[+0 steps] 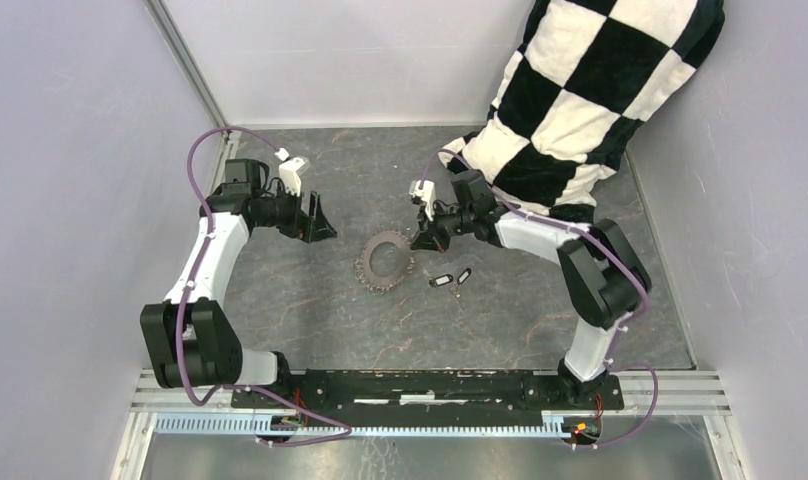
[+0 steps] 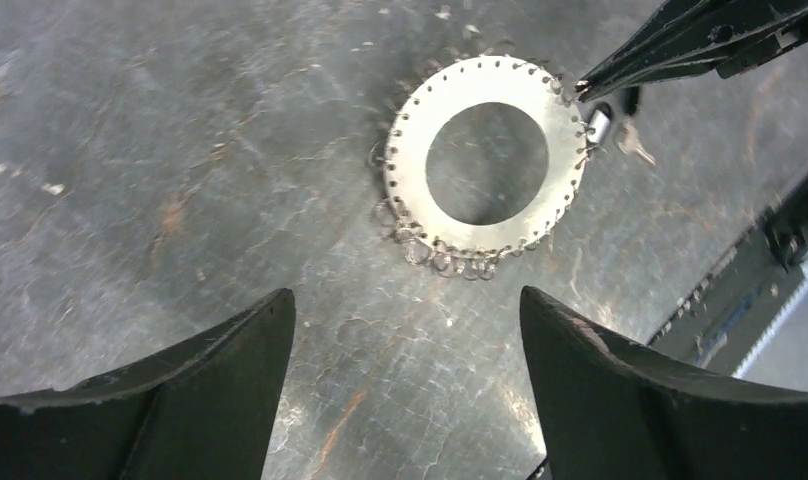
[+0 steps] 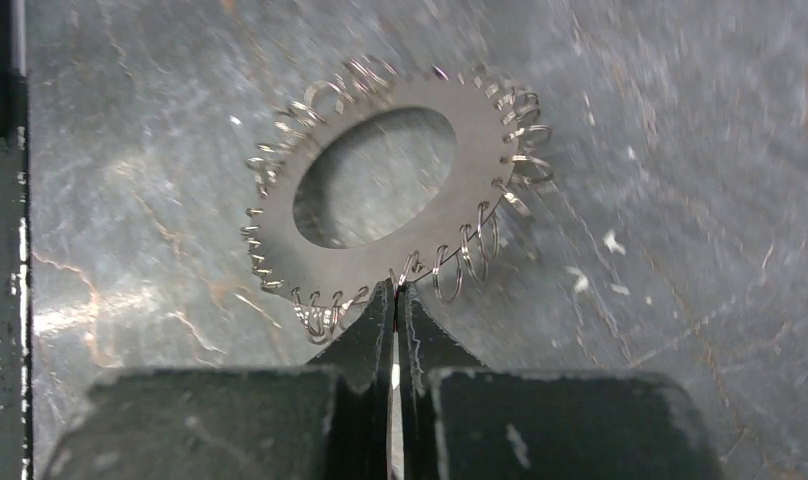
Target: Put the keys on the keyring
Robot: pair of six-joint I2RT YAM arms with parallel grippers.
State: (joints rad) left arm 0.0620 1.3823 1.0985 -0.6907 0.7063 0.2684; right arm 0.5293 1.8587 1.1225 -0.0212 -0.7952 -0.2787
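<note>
The keyring hangs tilted above mid-table: a flat metal disc with a hollow centre and small wire loops all round its rim. Two tiny black-headed keys lie loose just right of it; one key peeks out beyond the ring in the left wrist view. My right gripper is shut at the ring's right rim, its tips pinched together on a wire loop. My left gripper hovers open left of the ring, nothing between its fingers.
A black-and-white chequered cloth drapes over the back right corner, behind the right arm. Grey walls close in the left, back and right sides. The black mounting rail runs along the near edge.
</note>
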